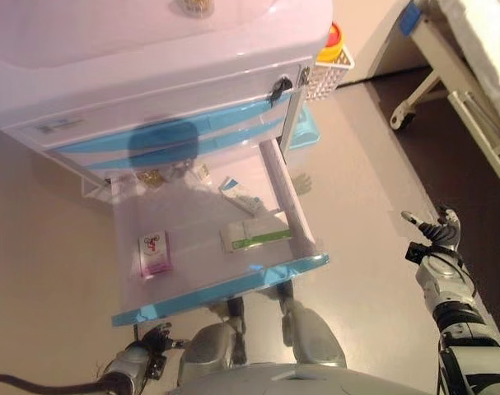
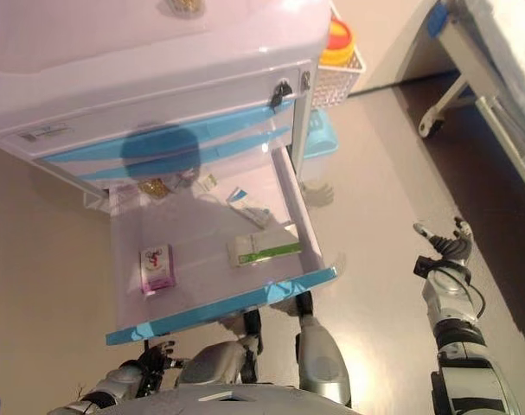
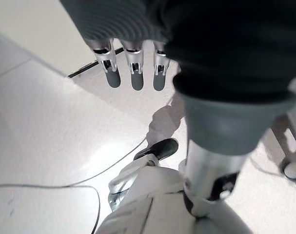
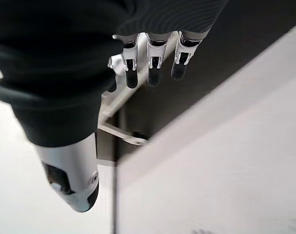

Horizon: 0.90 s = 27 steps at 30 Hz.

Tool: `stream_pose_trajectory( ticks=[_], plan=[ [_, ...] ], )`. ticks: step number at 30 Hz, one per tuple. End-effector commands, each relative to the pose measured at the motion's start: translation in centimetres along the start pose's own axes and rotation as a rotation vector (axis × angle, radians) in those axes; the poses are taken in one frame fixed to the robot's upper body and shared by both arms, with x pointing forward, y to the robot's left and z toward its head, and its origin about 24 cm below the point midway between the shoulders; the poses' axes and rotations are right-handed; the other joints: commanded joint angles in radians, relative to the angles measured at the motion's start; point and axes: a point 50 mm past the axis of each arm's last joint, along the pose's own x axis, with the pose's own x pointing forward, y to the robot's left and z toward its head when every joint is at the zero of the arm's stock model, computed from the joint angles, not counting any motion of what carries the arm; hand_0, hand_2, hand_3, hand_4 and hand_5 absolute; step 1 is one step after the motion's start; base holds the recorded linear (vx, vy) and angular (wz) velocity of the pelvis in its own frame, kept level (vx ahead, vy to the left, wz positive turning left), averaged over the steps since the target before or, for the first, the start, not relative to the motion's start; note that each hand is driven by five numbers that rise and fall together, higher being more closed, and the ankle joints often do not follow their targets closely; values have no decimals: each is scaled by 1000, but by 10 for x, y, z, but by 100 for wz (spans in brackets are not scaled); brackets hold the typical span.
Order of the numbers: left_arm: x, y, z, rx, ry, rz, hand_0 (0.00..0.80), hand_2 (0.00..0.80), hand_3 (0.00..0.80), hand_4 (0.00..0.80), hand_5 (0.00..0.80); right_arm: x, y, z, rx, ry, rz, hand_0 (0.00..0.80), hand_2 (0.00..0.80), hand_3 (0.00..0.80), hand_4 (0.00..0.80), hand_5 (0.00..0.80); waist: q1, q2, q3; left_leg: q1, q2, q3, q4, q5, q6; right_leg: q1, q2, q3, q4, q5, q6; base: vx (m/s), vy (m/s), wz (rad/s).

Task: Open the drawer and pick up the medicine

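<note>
The cabinet's drawer (image 1: 299, 222) stands pulled out, with a blue front edge. Inside lie a pink and white medicine box (image 1: 154, 253), a white and green box (image 1: 254, 237) and a small tube (image 1: 241, 196); gold blister packs (image 1: 153, 177) sit at the back. My left hand (image 1: 153, 341) hangs low under the drawer front, its fingers (image 3: 133, 73) relaxed and holding nothing. My right hand (image 1: 433, 234) is out to the right of the drawer, well apart from it, with fingers (image 4: 152, 68) straight and empty.
A white basket (image 1: 328, 74) with a yellow and red container hangs on the cabinet's right side. A light blue bin (image 1: 303, 132) stands below it. A bed frame (image 1: 455, 90) on castors fills the far right.
</note>
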Motion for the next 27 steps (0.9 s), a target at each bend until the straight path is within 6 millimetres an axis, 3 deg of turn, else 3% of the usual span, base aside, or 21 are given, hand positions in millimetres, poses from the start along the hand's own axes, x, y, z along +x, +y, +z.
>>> stream_pose_trajectory(
  ticks=[1, 3, 6, 11, 16, 21, 27],
  plan=[
    [2, -10, 11, -5, -59, -18, 0, 0, 0, 0, 0, 6, 4, 29, -40, -150, -7, 0, 0, 0, 0, 0, -1, 23, 16, -109, -42, -62, 163, -125, 29, -46, 1, -45, 184, -95, 32, -101, -23, -7],
    [5, -8, 37, 56, -142, -21, 0, 0, 0, 0, 0, -4, 17, 11, -90, -110, 25, 0, 0, 0, 0, 0, -9, 21, 77, -199, -35, -51, 254, -140, 35, -116, 10, -42, 251, -111, 15, -162, -59, -6],
    [5, -7, 59, 111, -202, -31, 0, 0, 0, 0, 0, -11, 26, -4, -145, -78, 54, 0, 0, 0, 0, 0, -18, 24, 120, -272, -25, -45, 335, -158, 37, -183, 20, -52, 323, -132, -4, -99, -45, 0],
    [5, -7, 87, 172, -284, -26, 0, 0, 0, 0, 0, -21, 33, -23, -195, -34, 106, 0, 0, 0, 0, 0, -31, 26, 135, -366, -17, -49, 431, -187, 37, -278, 36, -68, 429, -179, -33, -20, -12, 2],
    [-1, -1, 129, 239, -406, 35, 0, 0, 0, 0, 0, -30, 33, -41, -268, -3, 172, 0, 0, 0, 0, 0, -50, 28, 135, -442, -14, -47, 496, -199, 28, -361, 51, -74, 508, -215, -59, 3, 3, 4],
    [-14, 20, 167, 318, -480, 68, 0, 0, 0, 0, 0, -36, 32, -48, -324, 5, 220, 0, 0, 0, 0, 0, -70, 34, 135, -476, -9, -31, 517, -200, 24, -403, 55, -74, 522, -213, -67, 6, 24, 0],
    [-50, 65, 224, 311, -600, 93, 0, 0, 0, 0, 0, -36, 20, -52, -368, 3, 234, 0, 0, 0, 0, 0, -107, 51, 135, -501, -4, -2, 534, -203, 23, -436, 60, -54, 521, -206, -70, 37, 82, -9]
  ],
)
